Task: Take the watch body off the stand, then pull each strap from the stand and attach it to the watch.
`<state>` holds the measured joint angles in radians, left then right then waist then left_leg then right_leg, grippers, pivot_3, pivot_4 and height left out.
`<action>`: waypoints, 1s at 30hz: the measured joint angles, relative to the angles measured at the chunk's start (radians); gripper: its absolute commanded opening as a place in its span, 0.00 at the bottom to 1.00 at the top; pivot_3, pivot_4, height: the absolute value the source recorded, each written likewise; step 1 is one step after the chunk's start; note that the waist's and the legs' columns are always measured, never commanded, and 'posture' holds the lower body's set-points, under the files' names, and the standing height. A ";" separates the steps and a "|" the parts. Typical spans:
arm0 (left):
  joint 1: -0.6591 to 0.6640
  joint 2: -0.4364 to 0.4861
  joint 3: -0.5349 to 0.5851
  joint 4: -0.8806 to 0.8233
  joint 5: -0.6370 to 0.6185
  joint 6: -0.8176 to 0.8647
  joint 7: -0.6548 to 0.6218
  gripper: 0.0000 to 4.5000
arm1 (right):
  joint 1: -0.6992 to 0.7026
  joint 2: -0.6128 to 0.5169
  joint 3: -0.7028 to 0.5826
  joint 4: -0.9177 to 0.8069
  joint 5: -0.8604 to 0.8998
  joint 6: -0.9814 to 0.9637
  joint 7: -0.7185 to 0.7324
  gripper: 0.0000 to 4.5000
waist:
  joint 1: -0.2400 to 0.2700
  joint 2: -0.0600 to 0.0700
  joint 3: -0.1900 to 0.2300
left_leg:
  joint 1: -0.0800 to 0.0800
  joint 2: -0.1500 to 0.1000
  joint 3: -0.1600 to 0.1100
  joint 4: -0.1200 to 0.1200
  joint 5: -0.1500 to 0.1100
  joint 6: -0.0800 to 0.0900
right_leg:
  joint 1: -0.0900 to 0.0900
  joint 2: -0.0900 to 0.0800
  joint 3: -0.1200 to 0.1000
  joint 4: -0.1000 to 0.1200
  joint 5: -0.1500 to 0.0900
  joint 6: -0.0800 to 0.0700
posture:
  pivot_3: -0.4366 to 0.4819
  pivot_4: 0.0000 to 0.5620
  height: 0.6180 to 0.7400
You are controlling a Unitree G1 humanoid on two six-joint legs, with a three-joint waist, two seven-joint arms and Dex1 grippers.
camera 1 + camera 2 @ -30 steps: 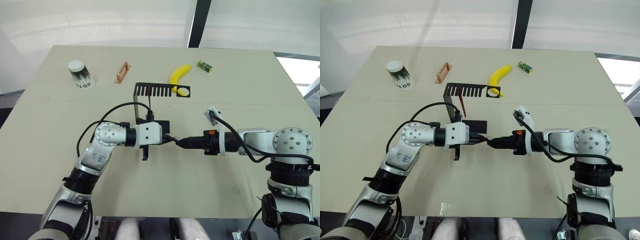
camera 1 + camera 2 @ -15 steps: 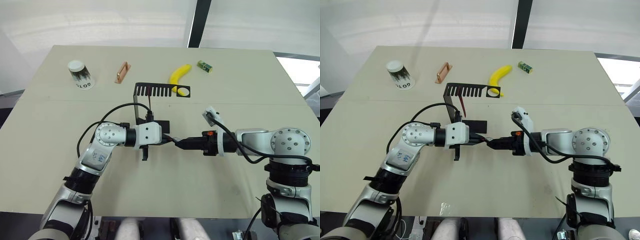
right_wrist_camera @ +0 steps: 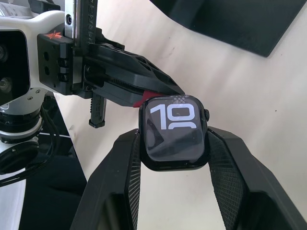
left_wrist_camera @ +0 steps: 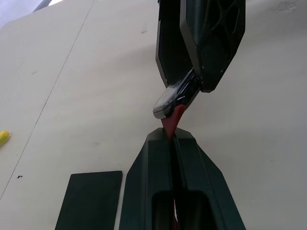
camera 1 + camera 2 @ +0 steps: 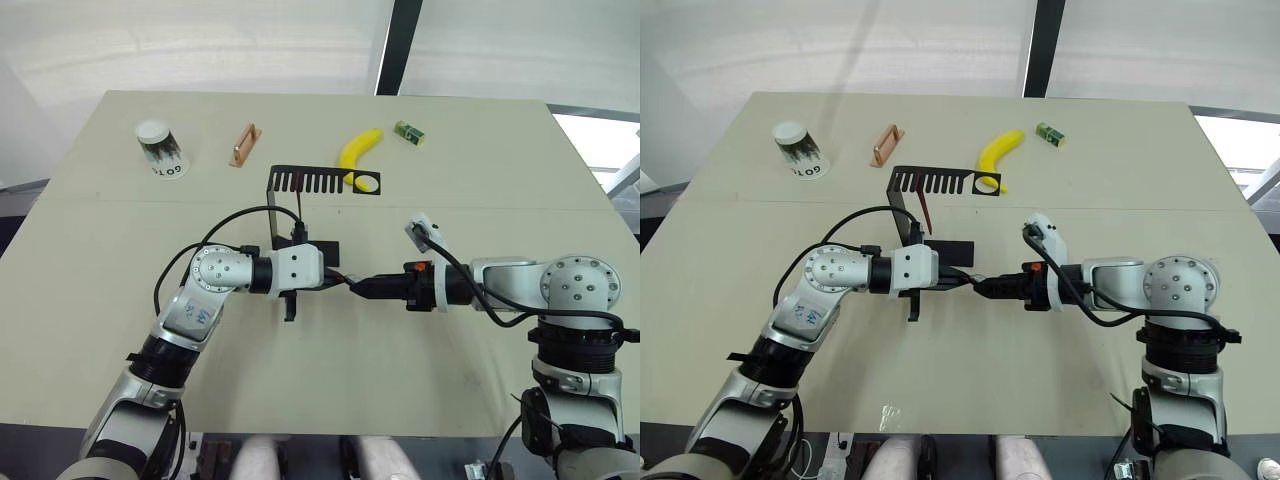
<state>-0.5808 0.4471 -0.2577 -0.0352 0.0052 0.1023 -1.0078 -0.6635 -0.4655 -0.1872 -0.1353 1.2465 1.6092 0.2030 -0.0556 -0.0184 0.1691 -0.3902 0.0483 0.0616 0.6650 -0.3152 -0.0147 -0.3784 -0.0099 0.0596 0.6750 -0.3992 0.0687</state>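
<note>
The watch body (image 3: pixel 175 132), black with white digits on its screen, is held in my right gripper (image 3: pixel 175 140), which is shut on its sides. My left gripper (image 4: pixel 170 136) is shut on a maroon strap (image 4: pixel 171 122). The strap's tip touches the edge of the watch body (image 4: pixel 175 96). Both grippers meet tip to tip above the table, in front of the black stand (image 5: pixel 320 180): left gripper (image 5: pixel 343 280), right gripper (image 5: pixel 360 286). A second maroon strap (image 5: pixel 925 212) hangs from the stand's slotted arm.
At the back of the table lie a paper cup (image 5: pixel 160 148), a copper bar (image 5: pixel 243 145), a banana (image 5: pixel 358 150) just behind the stand's round hole, and a small green block (image 5: pixel 409 132). The stand's flat base (image 5: pixel 322 250) sits right behind my left wrist.
My right gripper has held still with the watch body. The left arm has held still.
</note>
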 measured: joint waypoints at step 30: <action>0.000 -0.007 -0.004 0.000 0.001 0.022 0.012 0.00 | 0.001 0.015 -0.011 -0.011 -0.051 0.000 0.022 0.34 | 0.000 0.000 0.000 | 0.000 0.000 0.000 0.000 0.000 0.000 | 0.000 0.000 0.000 0.000 0.000 0.000 | 0.48 0.27 1.00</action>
<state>-0.5809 0.4401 -0.2618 -0.0351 0.0065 0.1247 -0.9954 -0.6621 -0.4508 -0.1981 -0.1463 1.1956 1.6090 0.2246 -0.0555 -0.0184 0.1691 -0.3902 0.0483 0.0616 0.6650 -0.3152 -0.0147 -0.3784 -0.0099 0.0596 0.6750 -0.3992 0.0687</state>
